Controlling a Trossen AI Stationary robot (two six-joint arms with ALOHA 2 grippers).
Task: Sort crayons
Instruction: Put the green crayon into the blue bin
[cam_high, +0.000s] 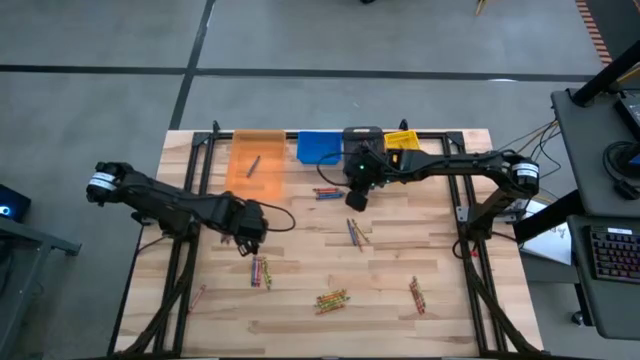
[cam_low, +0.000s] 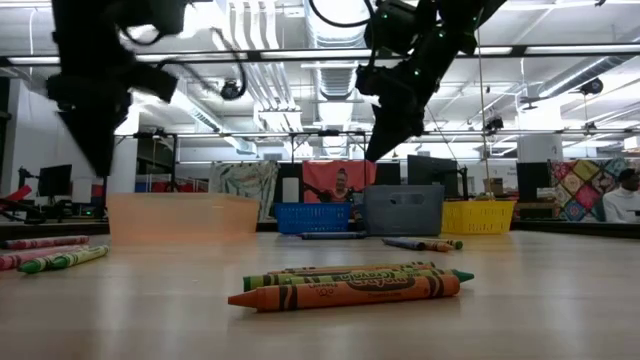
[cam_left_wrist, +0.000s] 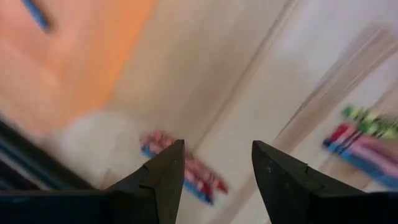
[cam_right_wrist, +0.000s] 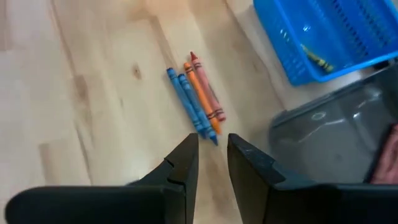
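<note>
High view: most crayons (cam_high: 333, 299) lay scattered on the worktop (cam_high: 440, 250); the orange bin (cam_high: 256, 162) held one. Low view: bins stood behind loose crayons. Left wrist view: left pincer (cam_left_wrist: 216, 167) gaped, empty. Right wrist view: right pincer (cam_right_wrist: 212, 152), narrow and empty, hung above four crayons near the blue bin (cam_right_wrist: 336, 37). Sorting looked barely begun.

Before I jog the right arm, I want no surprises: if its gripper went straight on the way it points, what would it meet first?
Probably the small bunch of crayons on the table: the right gripper, fingers apart and empty, points just at their near ends. Depth is uncertain.
</note>
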